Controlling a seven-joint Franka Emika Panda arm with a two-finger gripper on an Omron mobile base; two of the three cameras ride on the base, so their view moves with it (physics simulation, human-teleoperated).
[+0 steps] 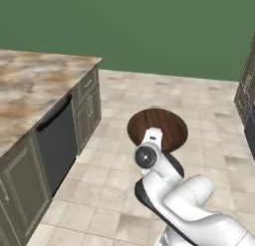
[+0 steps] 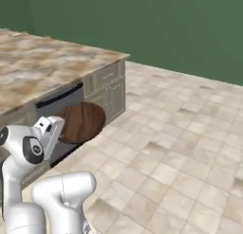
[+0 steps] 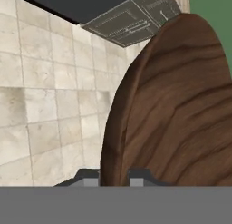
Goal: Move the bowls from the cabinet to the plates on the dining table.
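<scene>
My gripper [image 1: 153, 138] is shut on the rim of a dark brown wood-grained bowl [image 1: 158, 126] and holds it in the air above the tiled floor. From the right base view the bowl [image 2: 83, 121] hangs tilted in front of the counter's dark appliance front, with the gripper [image 2: 57, 126] at its left edge. In the hand view the bowl [image 3: 176, 105] stands on edge and covers the right half, and the two fingertips of the gripper [image 3: 113, 175] pinch its rim at the bottom.
A marbled counter [image 1: 30, 85] with grey drawer fronts and a dark appliance front [image 1: 57, 140] runs along the left. A dark unit [image 1: 246, 85] stands at the right edge. Open tiled floor [image 2: 180, 148] stretches ahead to a green wall [image 1: 129, 26].
</scene>
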